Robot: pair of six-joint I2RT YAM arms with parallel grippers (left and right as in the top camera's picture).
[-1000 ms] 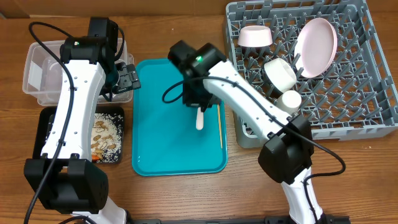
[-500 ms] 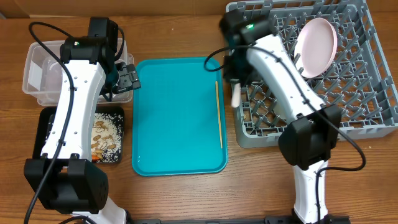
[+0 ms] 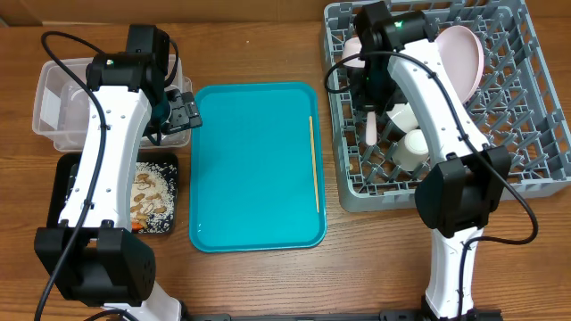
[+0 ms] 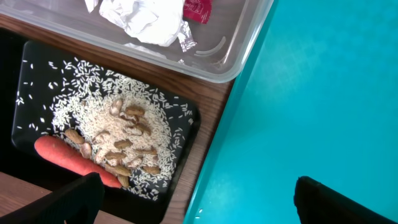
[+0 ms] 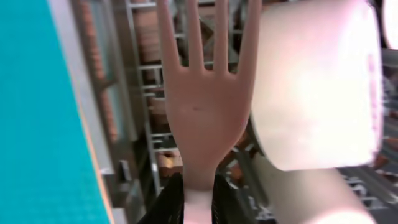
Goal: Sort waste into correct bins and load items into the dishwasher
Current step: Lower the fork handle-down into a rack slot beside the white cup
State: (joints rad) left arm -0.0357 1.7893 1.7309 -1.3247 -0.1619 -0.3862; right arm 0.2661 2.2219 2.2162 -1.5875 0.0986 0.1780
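My right gripper (image 3: 369,105) hangs over the grey dishwasher rack (image 3: 500,169), shut on the handle of a white plastic fork (image 5: 205,93); the fork (image 3: 369,127) hangs beside a white bowl (image 3: 403,109) and a small cup (image 3: 416,146). A plate (image 3: 455,55) leans in the rack. One chopstick (image 3: 313,160) lies on the teal tray (image 3: 254,169). My left gripper (image 3: 185,111) stands open and empty at the tray's left edge. Below it, the clear tub (image 4: 236,56) holds a crumpled napkin (image 4: 146,18) and a red wrapper (image 4: 198,9). The black tray (image 4: 37,68) holds rice (image 4: 106,124) and a carrot (image 4: 65,157).
Another white bowl (image 3: 355,53) sits at the rack's back left, partly hidden by my right arm. The clear tub (image 3: 58,107) and the black tray (image 3: 67,178) stand left of the teal tray. The rack's upright pegs stand close round the fork.
My right arm has carried the fork from the teal tray rightward and back, to over the rack's left part. The left arm has not moved.
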